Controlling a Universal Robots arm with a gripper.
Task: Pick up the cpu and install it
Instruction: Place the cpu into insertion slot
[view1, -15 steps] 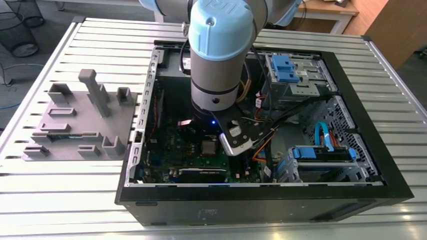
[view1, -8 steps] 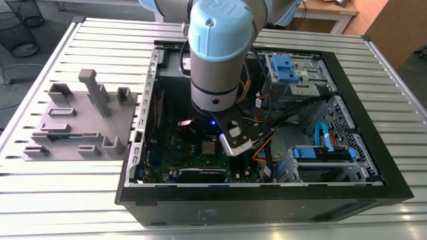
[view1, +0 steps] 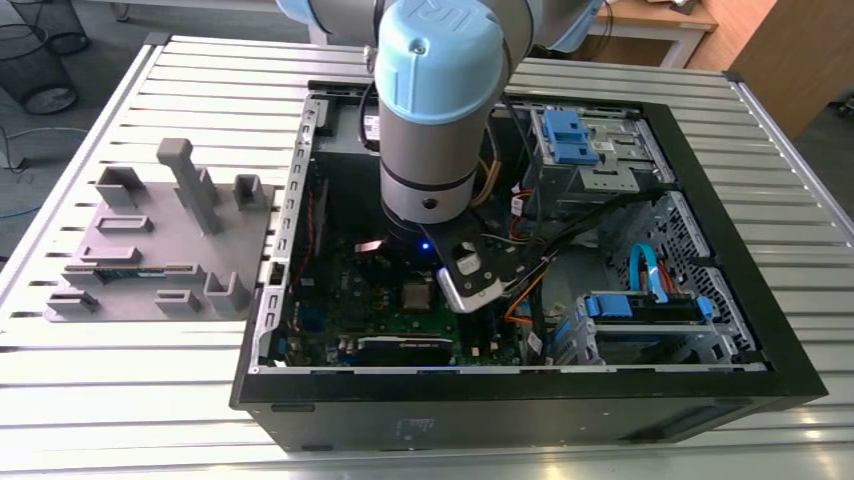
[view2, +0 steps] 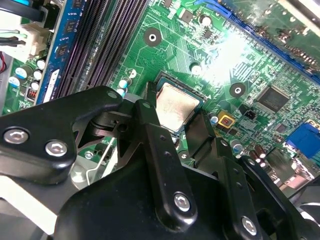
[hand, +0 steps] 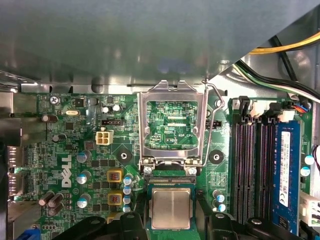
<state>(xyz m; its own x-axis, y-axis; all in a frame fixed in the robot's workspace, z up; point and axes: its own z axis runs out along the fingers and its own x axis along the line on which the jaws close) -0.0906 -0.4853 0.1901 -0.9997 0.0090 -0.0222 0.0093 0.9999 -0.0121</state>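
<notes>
The step in hand looks like seating the cpu (hand: 171, 207) in its socket (hand: 171, 181) on the green board (hand: 75, 165). This sits low in the open computer case (view1: 534, 400), which lies on the table (view1: 160, 420). To do the step well, the chip should stay flat. Its corners should be square to the socket frame, and it should go straight down with no sideways push, because a tilt or a slide could harm the contacts below. The wrist should also stay off the metal bracket (hand: 172, 125), which stands flipped open just on the far side of the socket with its wire lever (hand: 214, 120) beside it.

In both wrist views the cpu lies silver side up, square within the socket frame and directly between the jaws of the gripper (view2: 174, 120). One black jaw runs along each of two opposite edges. They stand close at those edges, but I cannot tell whether they pinch the chip or merely flank it, since the tips are hidden.

The memory slots (hand: 250, 165) run alongside the socket, near but apart from it. A grey parts tray (view1: 147, 240) sits well away on the table, at the exterior view's left.
</notes>
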